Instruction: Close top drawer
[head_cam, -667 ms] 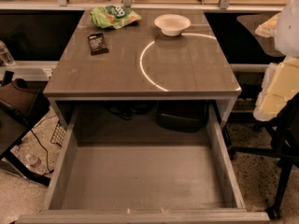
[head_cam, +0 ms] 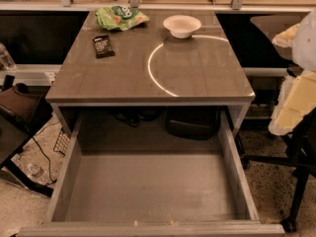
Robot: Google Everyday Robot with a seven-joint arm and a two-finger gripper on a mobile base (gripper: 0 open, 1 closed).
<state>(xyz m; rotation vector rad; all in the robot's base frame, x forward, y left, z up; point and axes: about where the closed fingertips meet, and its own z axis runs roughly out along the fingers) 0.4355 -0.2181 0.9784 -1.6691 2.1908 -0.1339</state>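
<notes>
The top drawer [head_cam: 148,191] is pulled far out toward me under the grey table top [head_cam: 148,73]. Its deep grey box interior holds a dark bag and cables at the back. Its left wall [head_cam: 64,177], right wall [head_cam: 237,172] and the top edge of its front panel [head_cam: 148,228] show; the front face and handle are hidden below the picture's edge. My white gripper with its cream fingers shows at the right edge, beside the drawer's right wall and above it.
On the table top lie a white bowl [head_cam: 181,25], a green snack bag [head_cam: 121,18] and a small dark packet [head_cam: 102,46]. A dark bag [head_cam: 192,122] sits under the table in the back of the drawer. A black chair base [head_cam: 291,181] stands at right; cables and a bottle [head_cam: 34,172] lie at left.
</notes>
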